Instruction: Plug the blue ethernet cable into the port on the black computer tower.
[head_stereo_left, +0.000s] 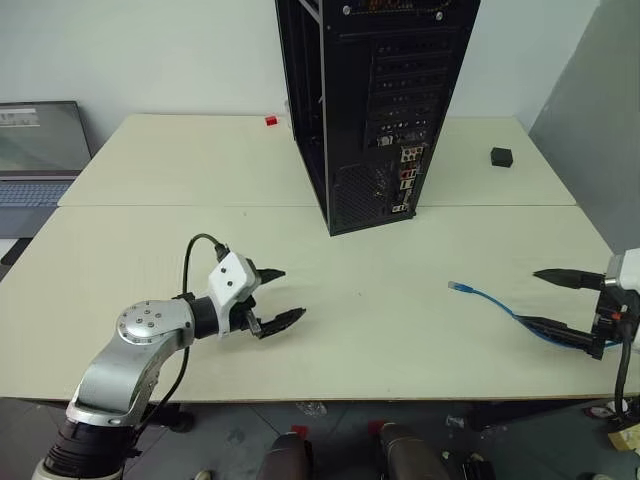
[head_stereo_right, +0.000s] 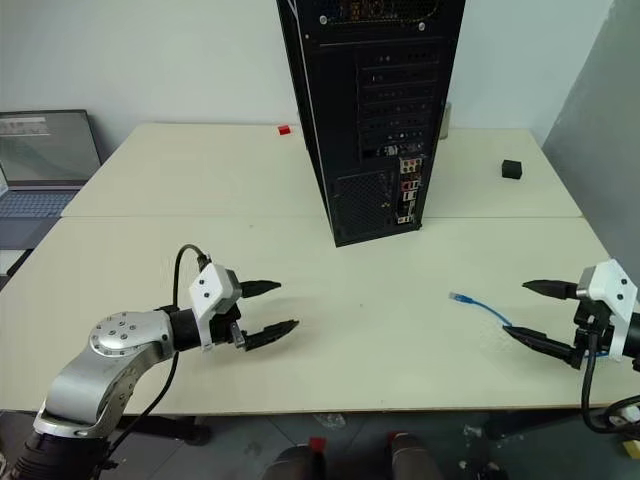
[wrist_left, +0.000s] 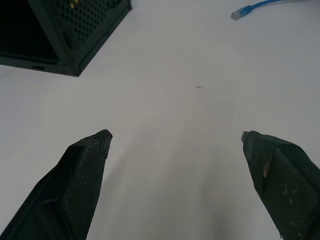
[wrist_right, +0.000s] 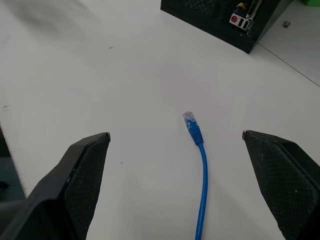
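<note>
Blue and unheld, the blue ethernet cable lies flat on the table, its clear plug end pointing away from the right end effector and toward the left end effector. The right end effector hovers with its fingers spread wide apart and nothing between them. In the right wrist view the plug sits just ahead of the two fingertips and midway between them, while the cord runs back under that end effector toward the table edge. The left end effector also stands wide open and empty, well apart from the cable, over bare table.

The black computer tower stands upright beyond both end effectors, its rear panel with the coloured sockets facing them, nearer the left end effector's side than the right's. No cable is in any socket.

So, by my judgement, the task is barely begun: grasping the plug, carrying it across to the rear panel, lining it up and pushing it into the port all remain.
</note>
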